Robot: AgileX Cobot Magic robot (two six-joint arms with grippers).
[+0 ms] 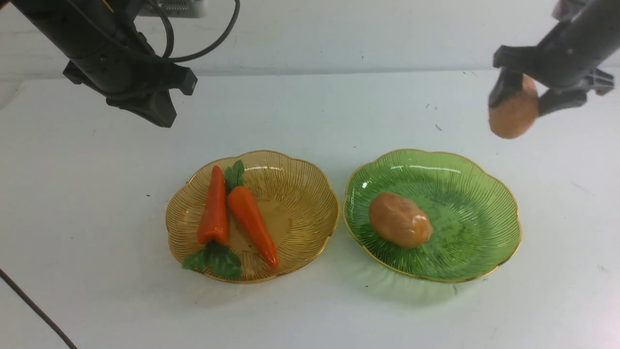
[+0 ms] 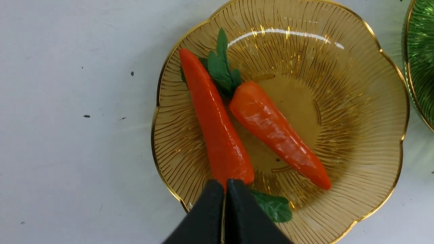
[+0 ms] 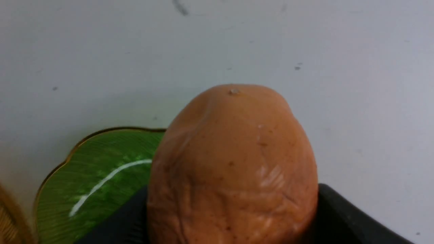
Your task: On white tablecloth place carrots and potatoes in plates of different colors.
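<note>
Two orange carrots [image 1: 213, 206] [image 1: 253, 225] lie side by side in the amber plate [image 1: 305, 203] on the white tablecloth [image 1: 97, 218]. One tan potato [image 1: 400, 219] lies in the green plate [image 1: 474, 228]. My right gripper [image 1: 520, 99] is shut on the second potato [image 1: 513, 112] and holds it in the air behind and to the right of the green plate; it fills the right wrist view [image 3: 234, 169]. My left gripper [image 1: 160, 114] is shut and empty, raised behind the amber plate; its closed tips [image 2: 224, 184] show over the carrots [image 2: 217, 125] [image 2: 276, 130].
A dark cable [image 1: 34, 310] crosses the near left corner. The green plate's rim shows at the edge of the left wrist view [image 2: 420, 61] and in the right wrist view [image 3: 101, 169]. Small dark specks [image 1: 436, 127] dot the cloth.
</note>
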